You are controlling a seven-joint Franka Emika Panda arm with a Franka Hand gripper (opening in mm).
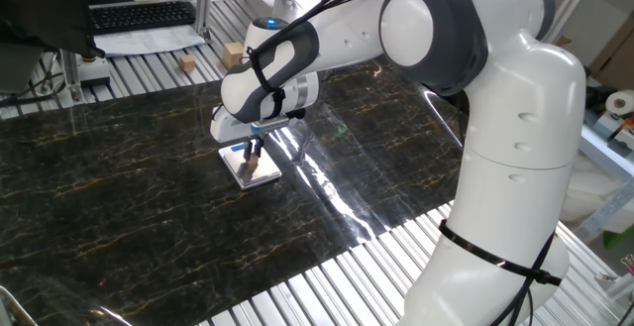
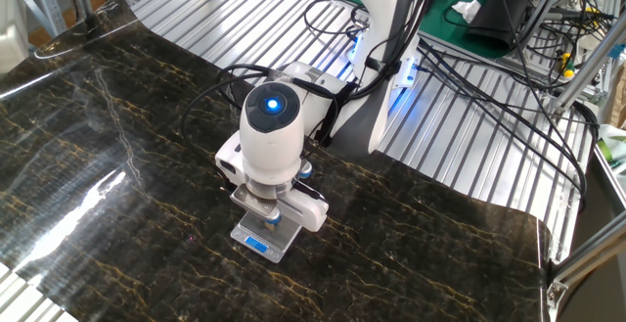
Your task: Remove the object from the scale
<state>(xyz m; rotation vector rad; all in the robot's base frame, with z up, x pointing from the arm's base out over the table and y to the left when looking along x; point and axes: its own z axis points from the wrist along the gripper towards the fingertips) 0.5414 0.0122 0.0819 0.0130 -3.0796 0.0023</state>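
The gripper [image 1: 253,153] points straight down over the scale [image 1: 250,167], and its two dark fingers [image 1: 256,151] are spread wide around the little object [image 1: 252,162], which sits on the scale's flat plate. The fingers are open, with the brown cube between their tips, so I think they are not pinching it yet, but the cube is very small and partly hidden, so I cannot be sure how close they are to it. The arm comes from above because the cube is tiny and low, and a straight-down reach lets the fingers take it by two sides without bumping the scale. The cube looks tan-brown and made of wood, much smaller than the shiny plate under it. The scale is a small flat white and silver thing lying on the dark marble-looking table [image 1: 119,187], at about 9 o'clock from the robot's big white body in this view. In the other fixed view the round wrist with the blue light hides part of the gripper [image 2: 271,220], and only the near end of the scale [image 2: 262,243] shows, with its blue strip at 6 o'clock under the wrist. Far back at about 12 o'clock from the scale, off the dark table, sit a pale wooden block [image 1: 234,54] and another small cube [image 1: 186,64], well apart from the scale. I think closing the fingers on the cube comes next.
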